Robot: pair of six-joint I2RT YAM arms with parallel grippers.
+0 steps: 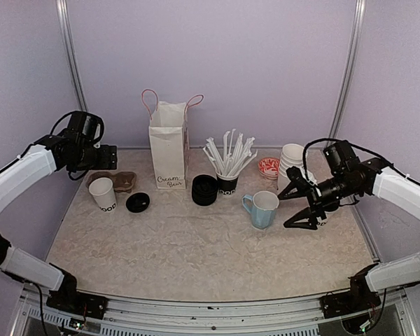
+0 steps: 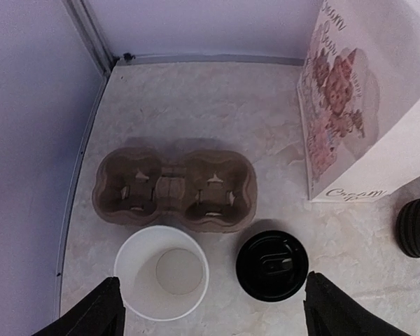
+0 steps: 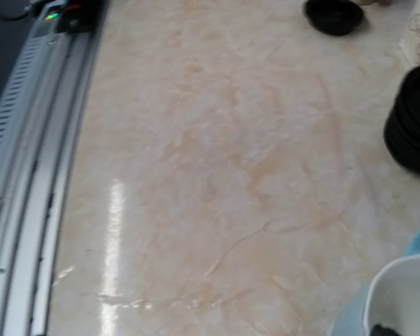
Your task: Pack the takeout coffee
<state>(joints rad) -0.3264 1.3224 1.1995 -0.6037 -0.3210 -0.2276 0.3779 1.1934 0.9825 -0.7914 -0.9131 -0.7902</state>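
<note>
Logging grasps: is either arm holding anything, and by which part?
Nothing is held. The left gripper hangs open near the lidless cup; the right gripper is open and empty beside the mug.

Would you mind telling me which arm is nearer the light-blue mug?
The right. The right arm holds its open jaws just right of the light-blue mug; the left arm hovers far to its left, above the cup carrier.

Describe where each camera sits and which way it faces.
Top external: high behind the bases, facing the back wall; left pincer and right pincer show.
Left wrist: straight down on carrier, open cup, black lid; own pincer fingers at bottom corners.
Right wrist: leftward across the table past blue mug; own pincer tips just visible at bottom edge.
Shared: that black lid appears in all three.
</note>
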